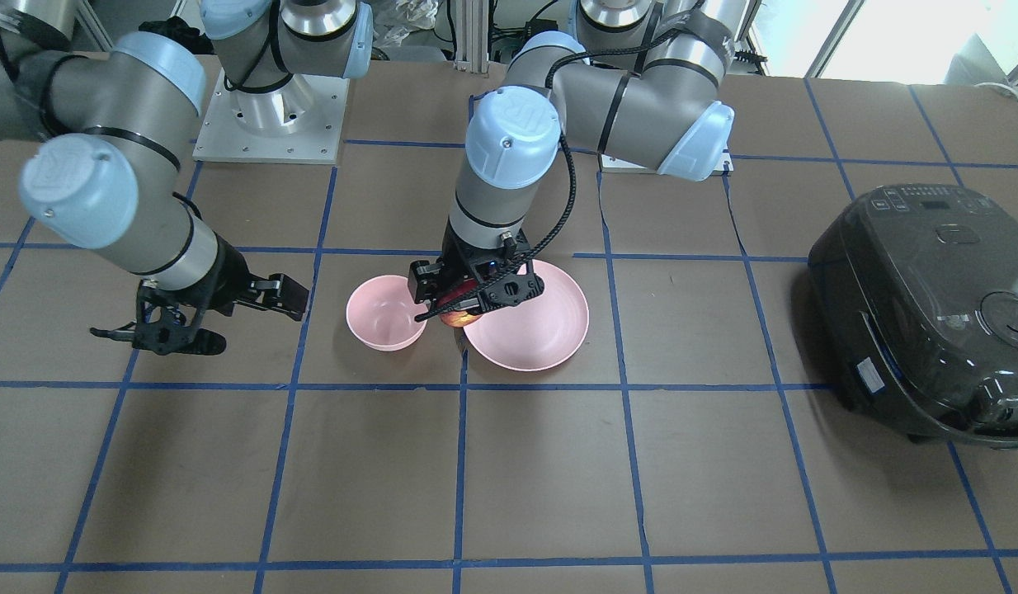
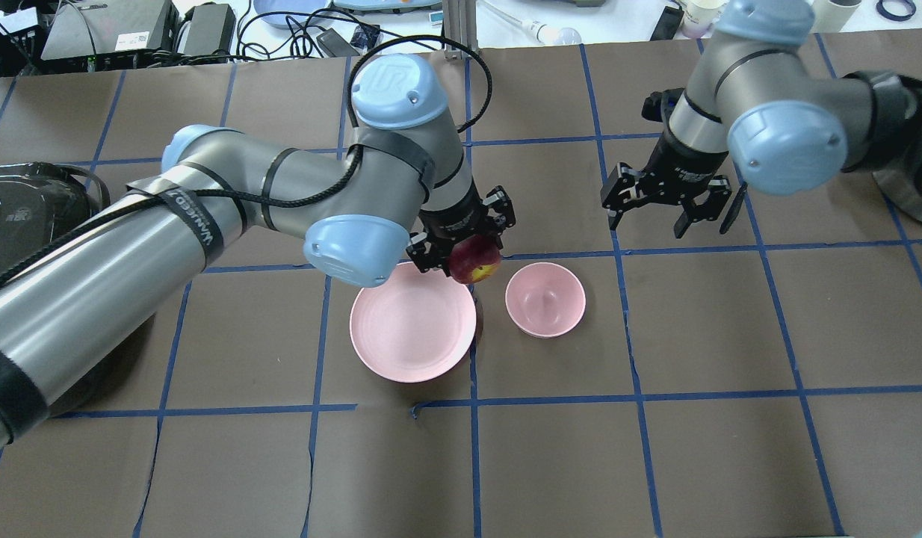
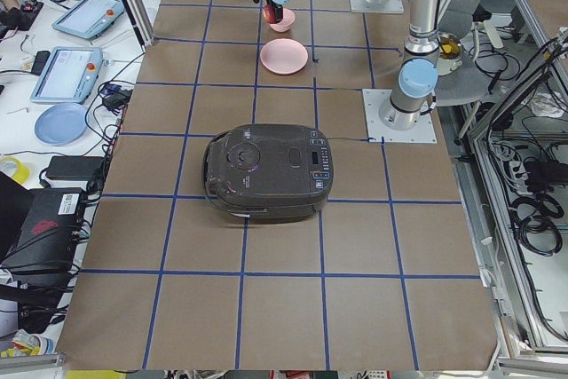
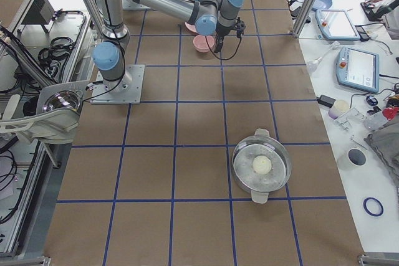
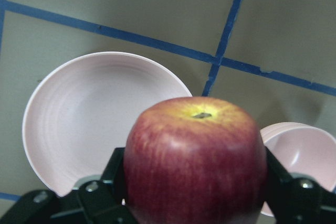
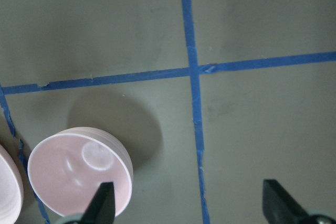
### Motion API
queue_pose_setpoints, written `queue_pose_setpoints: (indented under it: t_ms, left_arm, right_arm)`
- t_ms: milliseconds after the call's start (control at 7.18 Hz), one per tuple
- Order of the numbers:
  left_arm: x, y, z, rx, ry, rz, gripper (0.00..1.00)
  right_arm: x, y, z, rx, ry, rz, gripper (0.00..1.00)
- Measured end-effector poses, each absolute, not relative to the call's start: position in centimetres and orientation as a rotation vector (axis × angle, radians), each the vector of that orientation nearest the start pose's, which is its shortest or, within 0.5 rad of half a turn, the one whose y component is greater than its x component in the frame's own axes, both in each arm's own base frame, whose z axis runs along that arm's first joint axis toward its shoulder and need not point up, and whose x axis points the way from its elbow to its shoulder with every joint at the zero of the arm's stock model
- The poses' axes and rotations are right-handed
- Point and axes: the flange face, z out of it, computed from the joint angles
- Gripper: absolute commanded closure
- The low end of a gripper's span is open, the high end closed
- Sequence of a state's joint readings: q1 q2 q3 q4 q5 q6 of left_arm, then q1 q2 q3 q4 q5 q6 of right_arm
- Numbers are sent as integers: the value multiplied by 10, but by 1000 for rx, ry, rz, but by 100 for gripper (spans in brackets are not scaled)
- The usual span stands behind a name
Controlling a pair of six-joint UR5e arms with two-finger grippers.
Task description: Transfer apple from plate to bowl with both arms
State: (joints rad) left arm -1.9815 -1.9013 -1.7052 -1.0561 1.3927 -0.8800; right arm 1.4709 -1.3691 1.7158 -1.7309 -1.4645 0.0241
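The fingers of your left gripper are clamped on opposite sides of the apple, its yellow stem end towards the wrist camera. The bowl sits below it to one side, and the plate lies just beside the bowl. In the right wrist view your right gripper has its fingertips spread wide with nothing between them, and the bowl is off to one side rather than under it. The front-facing view puts the apple up in the air just beside the bowl on its plate side, roughly over the plate's nearest rim. The right gripper hangs well apart from the bowl on the opposite side. The overhead view agrees: the bowl is empty and the apple is not over its mouth. The side views are too small to add anything about the fingers. You look to be at the carry step, with the pick-up done and the delivery not. Though both arms are wanted, the next move probably calls for bringing the left gripper in over the bowl. It should lower the apple into the bowl and let go. The bowl is clearly wider than the apple, but centre it carefully.
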Motion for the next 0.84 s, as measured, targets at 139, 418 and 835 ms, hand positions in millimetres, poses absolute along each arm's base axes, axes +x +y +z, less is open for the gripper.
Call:
queue_pose_setpoints:
  t_ms: [139, 418, 835]
  left_arm:
    - [-407, -474, 282, -830, 3226, 96, 96]
    - [-448, -462, 252, -847, 3234, 92, 95]
    - [-460, -461, 220, -819, 3220, 127, 20]
  right_arm:
    - [77, -546, 344, 219, 3029, 287, 0]
    - [62, -545, 355, 154, 3096, 289, 0]
    - [46, -542, 361, 112, 3152, 294, 0]
